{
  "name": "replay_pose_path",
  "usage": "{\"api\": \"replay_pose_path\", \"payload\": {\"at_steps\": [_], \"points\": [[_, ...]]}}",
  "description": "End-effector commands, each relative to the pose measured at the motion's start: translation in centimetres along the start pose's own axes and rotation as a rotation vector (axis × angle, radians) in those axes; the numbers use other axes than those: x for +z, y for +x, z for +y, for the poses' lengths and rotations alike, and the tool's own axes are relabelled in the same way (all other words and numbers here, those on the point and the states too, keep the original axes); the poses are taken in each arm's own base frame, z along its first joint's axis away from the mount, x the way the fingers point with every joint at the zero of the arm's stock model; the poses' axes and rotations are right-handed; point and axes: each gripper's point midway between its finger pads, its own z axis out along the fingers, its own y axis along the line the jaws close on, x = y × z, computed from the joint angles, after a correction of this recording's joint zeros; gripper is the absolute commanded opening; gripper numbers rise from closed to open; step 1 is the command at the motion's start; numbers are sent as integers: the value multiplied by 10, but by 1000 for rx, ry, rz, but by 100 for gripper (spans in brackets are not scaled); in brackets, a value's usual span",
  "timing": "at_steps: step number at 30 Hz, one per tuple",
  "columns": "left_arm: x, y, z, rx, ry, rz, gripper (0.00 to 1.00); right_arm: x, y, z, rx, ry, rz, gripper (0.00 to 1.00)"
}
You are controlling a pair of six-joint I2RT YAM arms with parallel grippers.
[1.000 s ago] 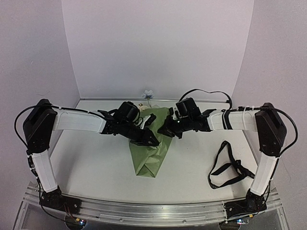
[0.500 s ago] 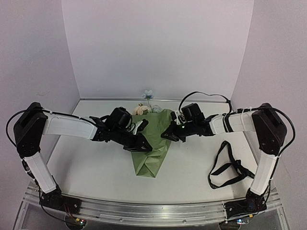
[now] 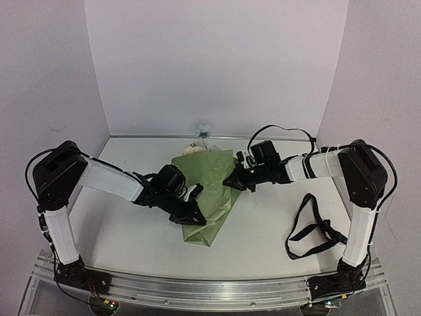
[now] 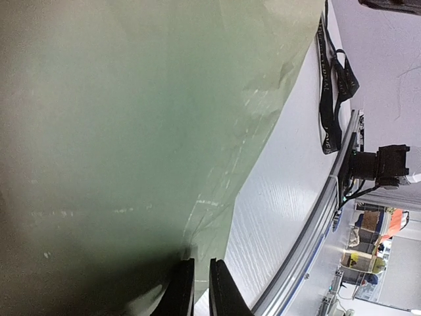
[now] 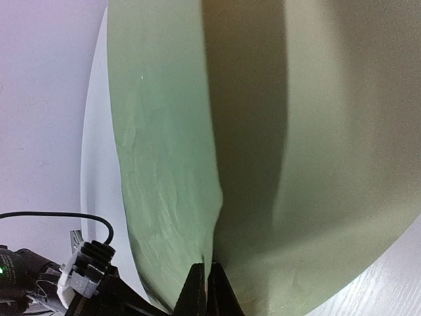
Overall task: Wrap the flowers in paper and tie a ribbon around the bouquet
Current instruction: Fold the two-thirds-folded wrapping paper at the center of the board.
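The paper is laid as a cone at the middle of the table, narrow end toward the bases, with the flowers poking from its far, wide end. Its right edge is pinched by the right gripper, jaws closed on a fold, probably so that the wrap is kept from springing open. The left gripper is set at the left edge, jaws narrowed to a slit; whether paper is clamped there cannot be told. The ribbon is left untouched, well apart at the right, for tying afterwards.
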Motion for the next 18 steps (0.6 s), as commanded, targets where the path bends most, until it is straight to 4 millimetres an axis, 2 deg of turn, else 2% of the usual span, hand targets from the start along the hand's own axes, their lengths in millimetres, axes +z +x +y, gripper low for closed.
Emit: {"api": "replay_pose_path", "payload": {"at_steps": [1,5,10,11,17,18], "points": [[3,4,1,7,15,-4,11,-9,-22,20,-35,-56,-50,0],[7,12,8,-2,2,11,11,-13,-23,14,-20,-42,-52,0],[12,18,8,3,1,25,10,-22,-13,8,7,4,-18,0],[13,19,9,3,2,29,10,-26,-8,8,9,12,-13,2],[15,22,7,12,13,30,10,-51,25,0,14,94,2,30],[15,22,6,12,17,31,10,-52,36,-3,9,112,15,34]]}}
